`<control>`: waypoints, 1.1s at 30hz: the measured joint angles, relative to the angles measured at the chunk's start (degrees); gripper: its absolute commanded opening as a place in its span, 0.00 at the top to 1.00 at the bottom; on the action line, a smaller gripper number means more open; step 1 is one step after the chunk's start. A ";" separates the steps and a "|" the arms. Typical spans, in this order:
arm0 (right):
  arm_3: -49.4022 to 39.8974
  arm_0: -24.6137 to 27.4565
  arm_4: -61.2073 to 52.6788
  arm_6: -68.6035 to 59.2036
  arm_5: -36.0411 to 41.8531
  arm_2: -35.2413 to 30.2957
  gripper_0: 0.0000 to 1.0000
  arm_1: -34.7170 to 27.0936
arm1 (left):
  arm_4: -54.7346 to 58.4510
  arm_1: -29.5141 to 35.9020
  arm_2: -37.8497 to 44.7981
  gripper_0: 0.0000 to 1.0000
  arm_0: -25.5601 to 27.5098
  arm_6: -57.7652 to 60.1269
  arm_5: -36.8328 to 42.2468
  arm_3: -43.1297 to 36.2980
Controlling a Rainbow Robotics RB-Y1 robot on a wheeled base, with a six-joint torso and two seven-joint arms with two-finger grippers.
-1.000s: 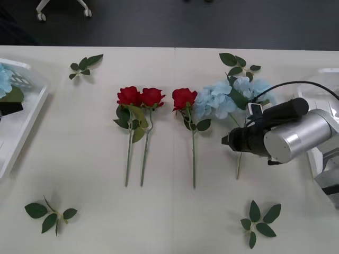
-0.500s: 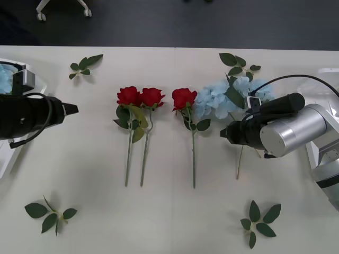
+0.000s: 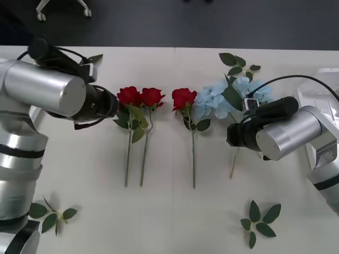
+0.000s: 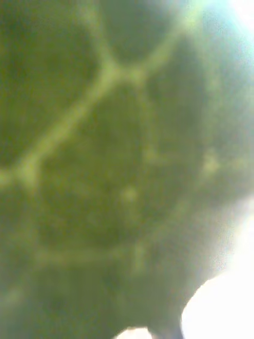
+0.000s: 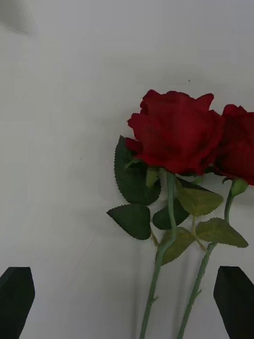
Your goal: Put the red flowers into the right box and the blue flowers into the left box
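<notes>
Red flowers [image 3: 152, 97] mid-table, left gripper [image 5: 127, 288] spread wide just beside leftmost rose's stem, right gripper [image 3: 231, 136] at blue flowers [image 3: 225, 98], grip state cannot tell, wrist camera against leaf [image 4: 106, 159].

Two arms: brushed-silver cylindrical segments, black joint bands and black wrist housings, black cables looped over each forearm. Left pincer [image 5: 127, 296]: two black, blunt-tipped fingers [image 5: 17, 294].

Cream table [image 3: 164, 211], loose leaf sprigs [image 3: 259, 222] (several, near corners), dark floor [image 3: 212, 24]
</notes>
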 measured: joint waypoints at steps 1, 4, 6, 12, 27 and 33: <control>0.01 0.00 0.00 0.00 0.00 0.00 1.00 0.00 | -0.29 0.00 -1.29 0.00 -1.08 0.21 -0.01 1.70; 0.03 0.00 0.00 0.00 0.00 0.00 1.00 0.00 | -1.42 -0.10 -4.50 0.00 -3.99 0.21 -0.10 6.12; 0.03 0.00 0.06 0.00 0.00 0.00 1.00 0.00 | -2.40 -0.62 -5.58 0.00 -5.28 0.22 -0.37 8.61; 0.04 0.00 0.62 0.00 0.00 0.00 1.00 0.00 | -4.79 -4.92 -5.34 0.00 -6.30 0.22 -4.04 15.01; -9.13 0.01 -3.48 0.00 10.92 -7.60 1.00 -3.63 | -6.68 -6.85 -5.84 0.00 -6.30 0.21 -7.60 21.34; -14.98 0.01 -4.73 0.00 18.55 -11.90 1.00 -3.63 | -6.80 -6.85 -5.87 0.00 -6.30 0.21 -10.75 24.83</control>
